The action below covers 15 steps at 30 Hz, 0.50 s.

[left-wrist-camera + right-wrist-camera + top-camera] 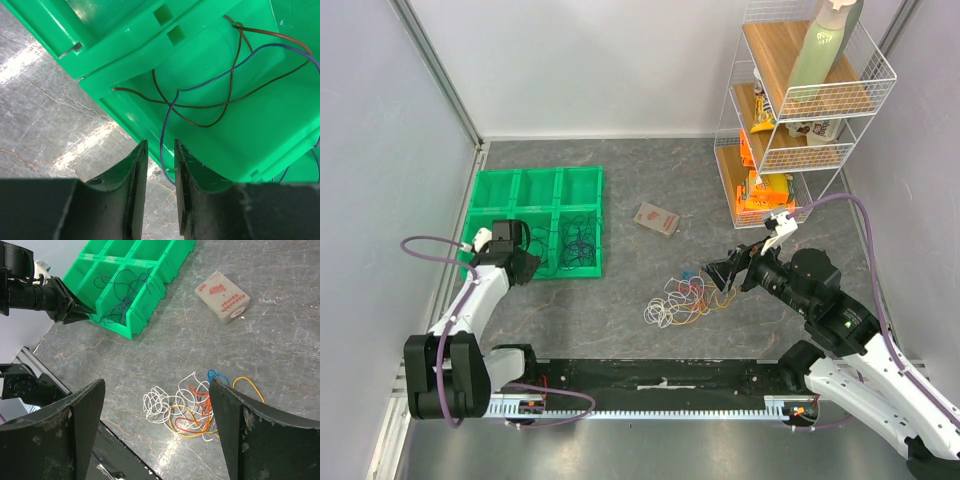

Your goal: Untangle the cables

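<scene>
The grey stone-patterned table [620, 295] carries a green compartment tray [601, 225]. Right of the tray lie a sponge packet [657, 218], a cable tangle [683, 300] and a wire shelf [776, 62].

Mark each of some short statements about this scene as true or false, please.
1. The loose pile of cables lies on the table, outside the green tray. True.
2. The right gripper is shut on an orange cable. False: its jaws stand wide open and hold nothing.
3. The green tray is empty. False: dark cables lie in its compartments.
4. The left gripper is at the near edge of the green tray. True.
5. The sponge pack lies inside the tray. False: it lies on the table, to the right of the tray.
</scene>
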{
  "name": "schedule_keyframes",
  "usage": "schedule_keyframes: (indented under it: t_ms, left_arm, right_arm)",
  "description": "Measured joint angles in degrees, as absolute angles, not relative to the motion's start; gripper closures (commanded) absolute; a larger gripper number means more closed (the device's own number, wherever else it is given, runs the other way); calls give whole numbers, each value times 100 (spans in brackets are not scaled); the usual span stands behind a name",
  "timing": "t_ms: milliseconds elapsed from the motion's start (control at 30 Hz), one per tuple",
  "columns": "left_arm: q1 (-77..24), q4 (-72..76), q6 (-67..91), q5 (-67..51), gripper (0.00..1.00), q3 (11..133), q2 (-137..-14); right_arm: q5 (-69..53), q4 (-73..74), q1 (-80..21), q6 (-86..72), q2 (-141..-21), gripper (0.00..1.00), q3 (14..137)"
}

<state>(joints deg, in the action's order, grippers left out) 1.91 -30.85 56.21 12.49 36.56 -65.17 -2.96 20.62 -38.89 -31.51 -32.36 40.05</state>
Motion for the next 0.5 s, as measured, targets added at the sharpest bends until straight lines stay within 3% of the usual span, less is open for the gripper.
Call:
schedule_keyframes:
  t_ms: [67,167,500]
  left_arm:
    - [191,-2969,5621,1245,72,3623,-6608]
    - [191,-2860,5629,1236,96,3601,-6661]
    - [213,-2565,5290,1186,98,3448,-6117]
  right_arm:
    - [-294,2064,-3889,-3153,-3236,8,3994]
    - [-294,2064,-3889,-3153,-3234,8,3977]
    - [-279,2060,-3889,-3192,-3291,8,3975]
